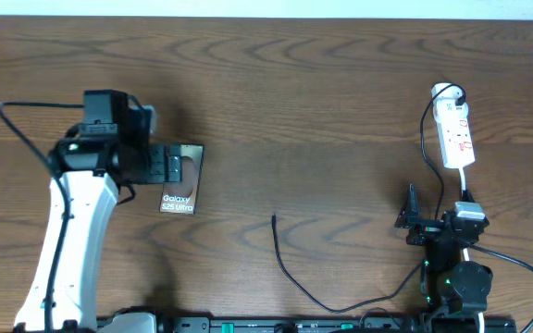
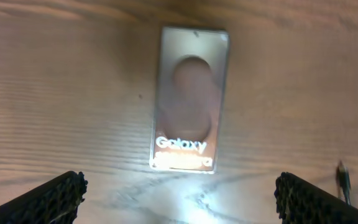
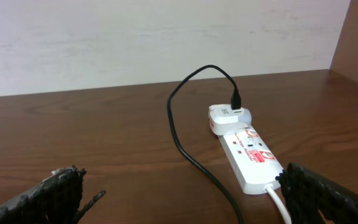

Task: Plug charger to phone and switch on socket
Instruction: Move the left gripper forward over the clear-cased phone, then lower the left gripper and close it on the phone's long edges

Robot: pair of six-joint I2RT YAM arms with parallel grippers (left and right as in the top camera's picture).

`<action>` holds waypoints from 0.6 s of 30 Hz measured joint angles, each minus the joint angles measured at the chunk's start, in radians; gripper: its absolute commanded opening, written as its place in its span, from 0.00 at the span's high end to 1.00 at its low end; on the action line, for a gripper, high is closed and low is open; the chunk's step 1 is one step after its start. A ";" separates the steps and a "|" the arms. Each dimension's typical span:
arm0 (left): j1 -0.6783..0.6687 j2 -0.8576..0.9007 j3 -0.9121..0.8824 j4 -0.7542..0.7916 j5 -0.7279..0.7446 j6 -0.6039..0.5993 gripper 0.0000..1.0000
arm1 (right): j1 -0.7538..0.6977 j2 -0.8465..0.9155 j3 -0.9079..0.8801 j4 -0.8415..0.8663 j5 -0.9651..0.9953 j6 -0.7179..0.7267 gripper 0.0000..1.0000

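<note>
Far left: white arm link (image 1: 72, 231), stretched up the wooden table (image 1: 294, 83). At its end, left gripper (image 1: 167, 167), poised above the left part of the phone (image 1: 185, 185). Stands spread wide in the left wrist view, with its 2 fingertips (image 2: 55, 199) at the lower corners of that view. Grips nothing.

Left of centre: phone, flat on the table, screen up, white "Galaxy S25 Ultra" lettering toward the near end.

Centre: charger (image 1: 278, 248), 1 thin black cable. Ends in a plug tip (image 1: 274, 218) lying loose on the wood, right of the phone and well apart from it. Runs from the tip toward the near edge, curves right, then climbs past the right gripper (image 1: 413, 217) to the socket (image 1: 457, 137).

Right: right gripper, raised by the table's near edge, near the socket's near end. Stands wide open in the right wrist view, with its 2 fingertips (image 3: 42, 199) at the lower corners. Holds nothing.

Far right: socket, a white strip with red marks, lying lengthwise away from the robot. Carries a white adapter (image 1: 446, 92) seated at its far end, with the charger cable plugged into the top of it. Has a white lead (image 1: 464, 180) leaving the near end. Switch position: cannot tell.
</note>
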 measured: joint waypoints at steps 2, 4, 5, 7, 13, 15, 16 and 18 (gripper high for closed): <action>-0.021 0.040 0.000 -0.002 0.000 0.000 0.01 | 0.000 0.000 0.000 0.000 0.000 0.000 0.01; -0.035 0.088 0.001 -0.002 0.002 0.000 0.01 | 0.000 0.000 0.000 0.000 0.000 0.000 0.01; -0.040 0.114 0.001 -0.002 0.003 0.000 0.01 | 0.000 0.000 0.000 0.000 0.000 0.000 0.01; -0.046 0.164 0.001 -0.002 0.004 0.000 0.01 | 0.000 0.000 0.000 0.000 0.000 0.000 0.01; -0.050 0.295 0.001 0.031 0.004 -0.027 0.01 | 0.000 0.000 0.000 0.000 0.000 0.000 0.01; -0.050 0.325 0.001 0.044 0.004 -0.031 0.01 | 0.000 0.000 0.000 0.000 0.000 0.000 0.01; -0.050 0.332 0.001 0.044 0.004 -0.033 0.01 | 0.000 0.000 0.000 0.000 0.000 0.000 0.01; -0.050 0.334 0.001 0.045 0.004 -0.034 0.01 | 0.000 0.000 0.000 0.000 0.000 0.000 0.01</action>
